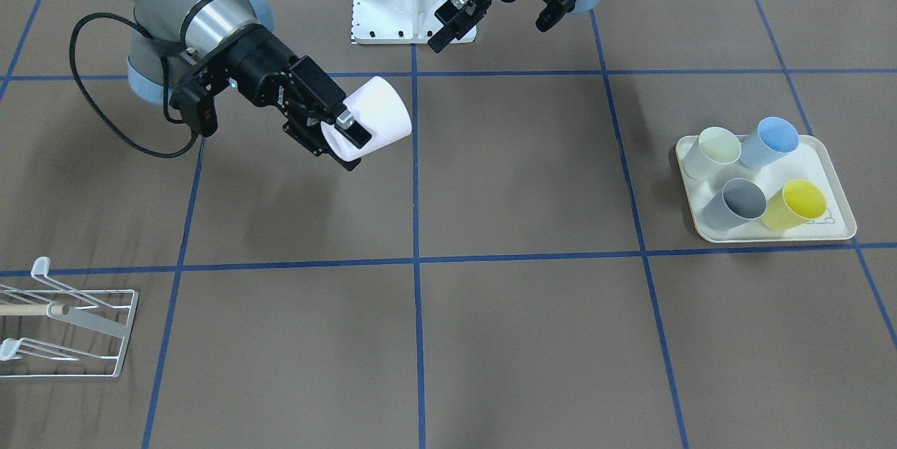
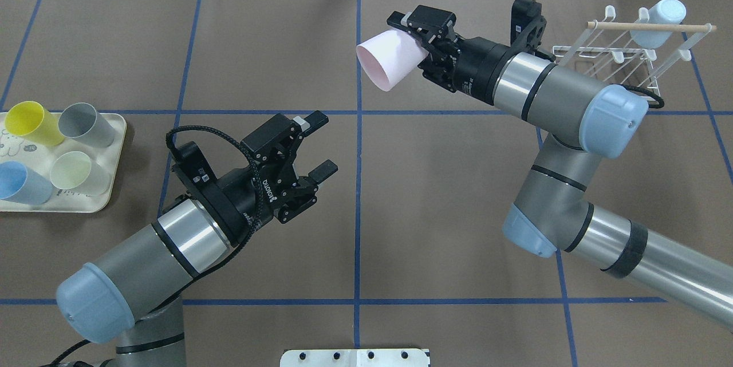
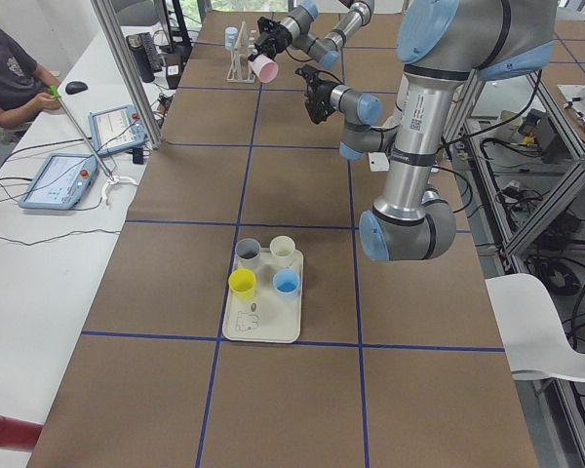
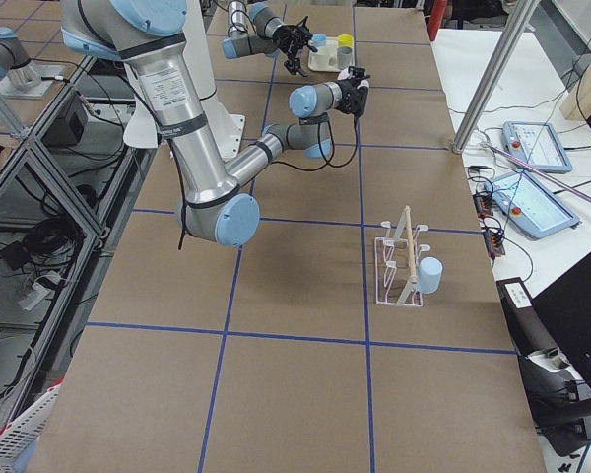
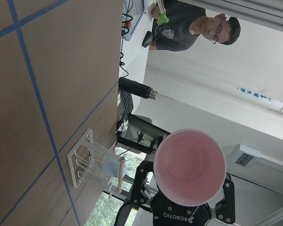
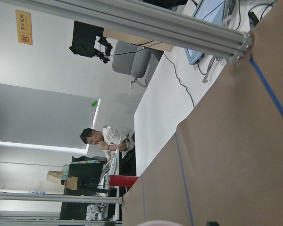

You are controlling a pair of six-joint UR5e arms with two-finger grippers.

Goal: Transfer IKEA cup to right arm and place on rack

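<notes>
Pinching the pink cup (image 2: 389, 60) by its base above the counter (image 2: 458, 212), the right gripper (image 2: 421, 46) is risking slippage; the left gripper (image 2: 320, 145) is hanging spread; a blue cup (image 2: 658, 20) is crowding the rack (image 2: 615, 26).

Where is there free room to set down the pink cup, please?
The rack is bare except the blue cup at one end. The table's middle squares are open. The tray, holding four cups, is crowded.

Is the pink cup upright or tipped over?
Tipped sideways: the right tool holds the pink cup by its base, mouth facing the left tool.
</notes>
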